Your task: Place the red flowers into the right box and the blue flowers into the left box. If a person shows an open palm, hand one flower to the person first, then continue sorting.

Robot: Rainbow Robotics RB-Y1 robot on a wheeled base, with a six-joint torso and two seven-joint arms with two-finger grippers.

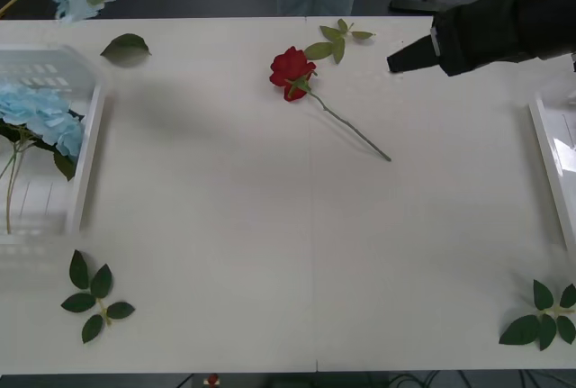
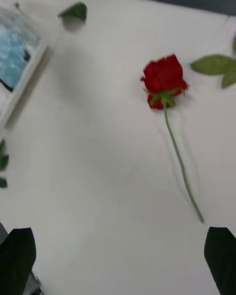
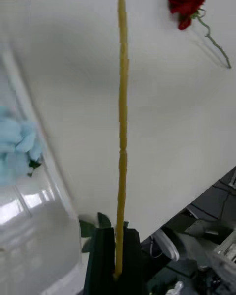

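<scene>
front view first: one red rose [image 1: 292,72] lay on the white table [image 1: 270,253] toward the far edge, stem trailing toward the robot's right, and the right gripper [image 1: 407,55] hung above the table just right of it. the left box [image 1: 81,172] already had a blue hydrangea [image 1: 40,116] in it, the right box [image 1: 544,149] poked in at the edge, and another blue flower [image 1: 76,1] was up in the far left corner. loose leaf sprigs [image 1: 94,296] sat near the corners. right wrist view: the black fingers [image 2: 17,255] were spread wide with nothing between them, and the rose [image 2: 163,78] lay ahead, stem tip close to one finger. left wrist view: the left gripper [image 3: 116,260] was clamped on a long yellowish stem [image 3: 121,103] – a pale blue head just showing at its far end – with the tray beside it. my take: lower that flower over the tray before letting go, and for the rose, centre the fingers across the stem near the middle – not the bloom.
</scene>
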